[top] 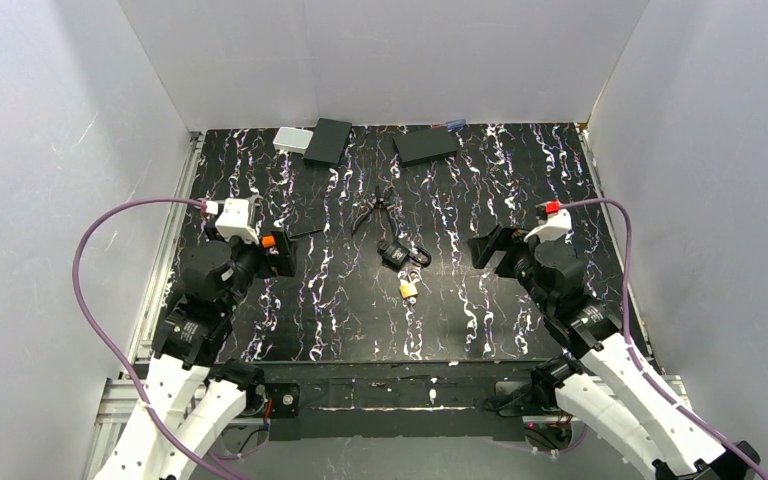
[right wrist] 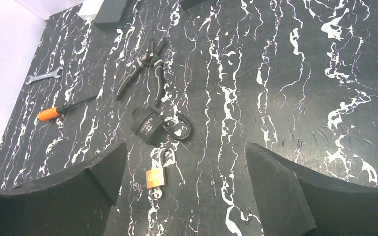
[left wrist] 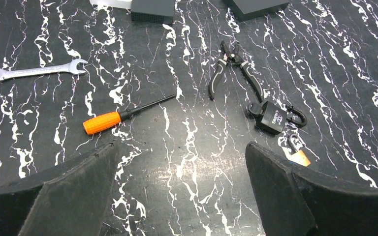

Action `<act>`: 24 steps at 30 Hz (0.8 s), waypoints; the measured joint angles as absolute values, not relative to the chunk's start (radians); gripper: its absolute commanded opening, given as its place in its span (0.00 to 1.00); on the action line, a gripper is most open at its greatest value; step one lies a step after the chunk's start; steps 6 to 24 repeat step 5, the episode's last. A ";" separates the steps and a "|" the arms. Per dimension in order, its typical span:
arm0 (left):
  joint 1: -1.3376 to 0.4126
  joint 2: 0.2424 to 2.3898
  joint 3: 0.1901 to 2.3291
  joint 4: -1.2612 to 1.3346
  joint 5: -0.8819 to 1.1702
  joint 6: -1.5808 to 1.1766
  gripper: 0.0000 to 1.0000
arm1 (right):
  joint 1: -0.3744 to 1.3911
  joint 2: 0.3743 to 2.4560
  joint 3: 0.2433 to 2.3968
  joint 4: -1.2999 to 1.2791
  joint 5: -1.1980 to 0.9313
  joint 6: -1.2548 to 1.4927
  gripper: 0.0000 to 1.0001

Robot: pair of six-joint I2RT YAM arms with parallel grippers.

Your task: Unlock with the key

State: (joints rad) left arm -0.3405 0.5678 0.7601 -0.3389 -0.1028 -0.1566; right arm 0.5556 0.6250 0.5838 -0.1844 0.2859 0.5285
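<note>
White walls box in a black, white-veined table (top: 560,300), and from the top camera you can see both arms drawn back to their own sides: the left gripper (top: 282,255) near the left edge and the right gripper (top: 485,248) right of centre. Both are well apart from the black padlock (top: 394,253) in the middle. A small brass padlock (top: 408,289) lies just nearer you than the black one, and pliers (top: 373,210) lie just beyond it. Your left wrist camera shows the left claw spread wide with only bare table between its pads. Ahead of it lie an orange screwdriver (left wrist: 103,122) and a wrench (left wrist: 34,71). The black padlock is off to the right, with a dark stub (left wrist: 253,108) at the end opposite its shackle. That stub may be the key, already seated, but you cannot confirm it at this size. Your right wrist camera shows the right claw equally released and empty. Both padlocks lie ahead and to its left, the brass one closer to it. The black lock's shackle (right wrist: 183,129) curves out from the body, and you cannot tell whether it is latched or sprung. Judging from this, neither claw is working a lock, so check the shackle before you count the unlock as done. If it is latched, the grasp on the lock and the turn of the key are both left to do.
</note>
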 measured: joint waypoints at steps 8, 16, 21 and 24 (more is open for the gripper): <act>-0.340 0.573 0.760 -0.346 -0.100 -0.151 0.98 | 0.556 0.606 0.582 -0.184 0.267 0.519 0.98; -0.340 0.573 0.760 -0.346 -0.100 -0.151 0.98 | 0.556 0.606 0.582 -0.184 0.267 0.519 0.98; -0.340 0.573 0.760 -0.346 -0.100 -0.151 0.98 | 0.556 0.606 0.582 -0.184 0.267 0.519 0.98; -0.340 0.573 0.760 -0.346 -0.100 -0.151 0.98 | 0.556 0.606 0.582 -0.184 0.267 0.519 0.98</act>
